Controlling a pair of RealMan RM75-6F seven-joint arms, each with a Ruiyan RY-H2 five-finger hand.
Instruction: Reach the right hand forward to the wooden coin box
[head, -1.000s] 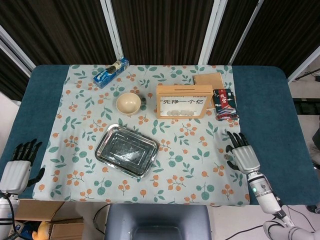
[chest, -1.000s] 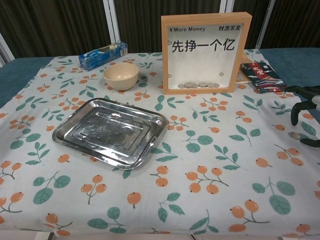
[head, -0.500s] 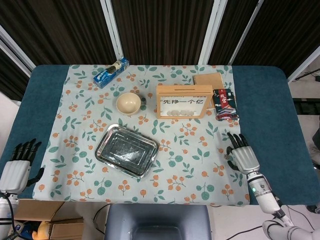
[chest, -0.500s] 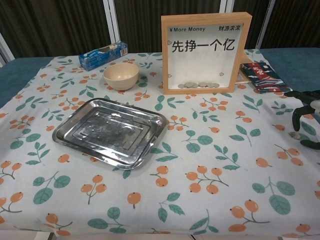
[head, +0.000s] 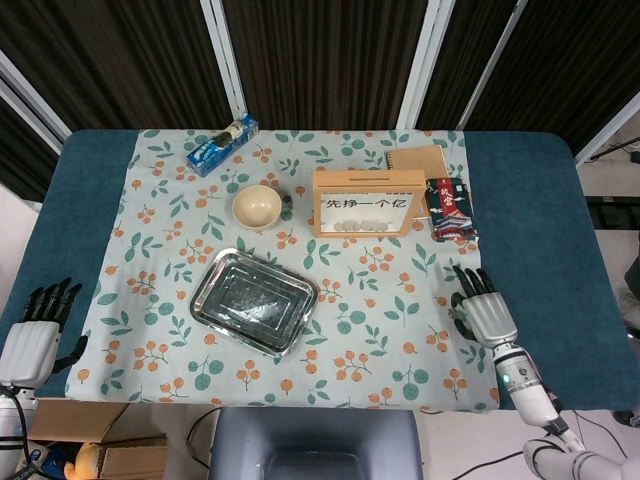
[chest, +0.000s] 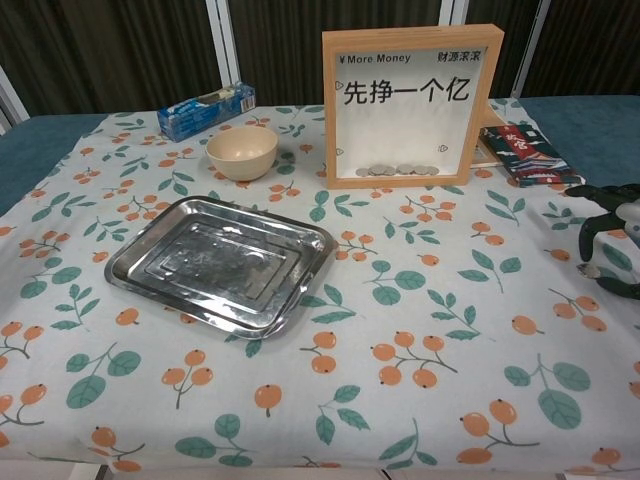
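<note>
right robot hand: palm down, fingers spread, empty | wooden coin box: well apart

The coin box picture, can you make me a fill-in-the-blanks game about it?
1. The wooden coin box stands upright and has ____ lying in the bottom behind its window.
2. The beige bowl sits to the ____ of the coin box in the head view.
3. The metal tray holds ____.
4. The right hand is ____ the coin box, not touching it.

Missing words: coins; left; nothing; apart from
</note>
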